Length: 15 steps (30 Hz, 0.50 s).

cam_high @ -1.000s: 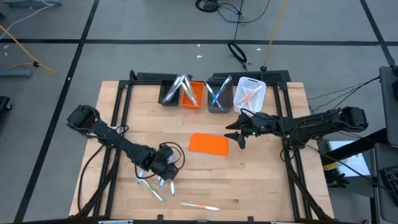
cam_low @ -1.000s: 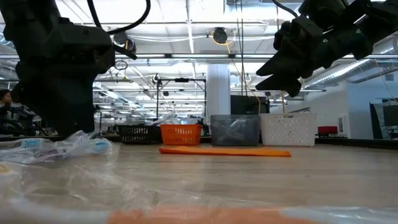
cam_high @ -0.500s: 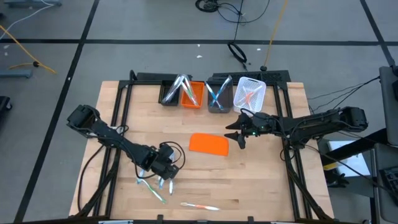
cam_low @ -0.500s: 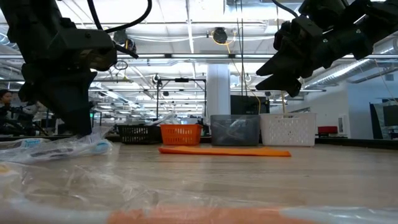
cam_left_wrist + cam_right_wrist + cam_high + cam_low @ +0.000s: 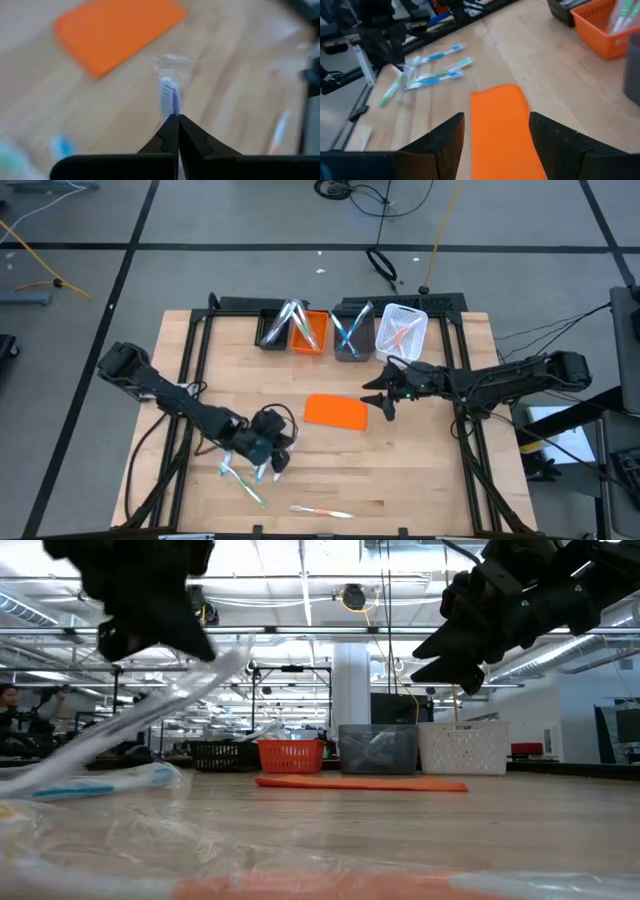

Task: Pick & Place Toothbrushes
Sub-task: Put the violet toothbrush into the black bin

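Now left tool tight on toothbrush

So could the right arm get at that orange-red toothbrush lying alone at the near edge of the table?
Probably yes: the right gripper hovers open beside the orange sheet, and only bare tabletop separates it from the orange-red toothbrush.

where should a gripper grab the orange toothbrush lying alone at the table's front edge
Grip the orange toothbrush mid-handle, coming straight down from above with fingers across its width. It lies flat, long axis roughly parallel to the table front edge, nothing beside it.
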### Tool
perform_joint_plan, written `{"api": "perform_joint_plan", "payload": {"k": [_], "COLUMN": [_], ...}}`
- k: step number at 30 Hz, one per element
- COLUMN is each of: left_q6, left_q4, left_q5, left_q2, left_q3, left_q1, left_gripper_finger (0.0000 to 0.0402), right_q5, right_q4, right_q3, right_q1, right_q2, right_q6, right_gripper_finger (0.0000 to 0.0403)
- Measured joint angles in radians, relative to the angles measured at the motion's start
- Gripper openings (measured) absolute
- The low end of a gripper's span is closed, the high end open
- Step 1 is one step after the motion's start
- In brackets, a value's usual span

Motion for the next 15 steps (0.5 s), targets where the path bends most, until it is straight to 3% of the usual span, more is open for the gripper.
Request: {"api": "perform_joint_plan", "payload": {"k": [8, 15], "left_q6": [0.344, 0.502], "left_q4": [0.292, 0.443], "left_q5": [-0.062, -0.080], "left_q2": [-0.045, -0.045], "left_q3": [0.000, 0.000], "left_q1": [0.046, 0.116], "left_gripper_finger": [0.0000, 0.0000], "right_q5": [-0.002, 0.000], "right_q4": [0.135, 0.201], "right_q3": [0.000, 0.001], "right_q1": [0.071, 0.134], "right_q2": [0.000, 0.000], "right_q6": [0.000, -0.029], "right_gripper_finger": [0.0215, 0.0215]}}
